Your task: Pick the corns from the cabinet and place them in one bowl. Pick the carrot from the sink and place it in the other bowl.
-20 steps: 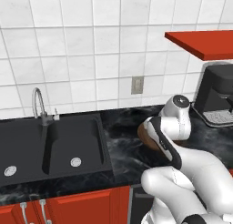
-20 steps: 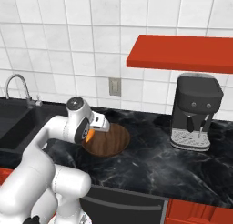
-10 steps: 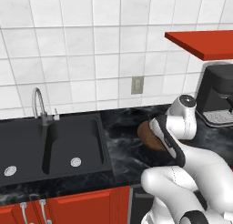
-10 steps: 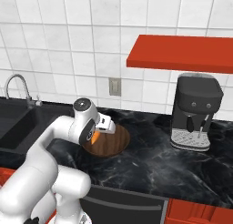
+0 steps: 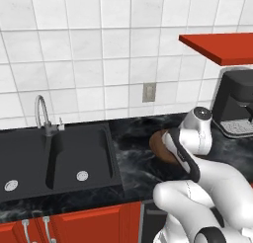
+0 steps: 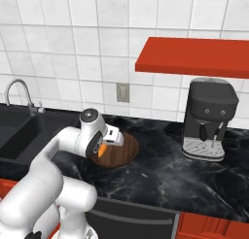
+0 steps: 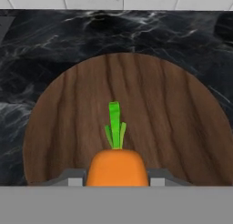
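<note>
In the left base view, the arm bends over the dark brown bowl (image 5: 159, 144) on the black tabletop (image 5: 131, 158), right of the sink (image 5: 54, 158); the arm hides most of the bowl. The right base view shows more of the bowl (image 6: 121, 150) and an orange glimpse of the carrot (image 6: 101, 147) under the hand (image 6: 108, 142), with the red cabinet (image 6: 194, 57) far right above a coffee machine (image 6: 209, 119). The hand view shows the hand (image 7: 117, 176) clamped on the carrot (image 7: 117, 166), green top pointing over the bowl's (image 7: 173, 114) wooden inside.
</note>
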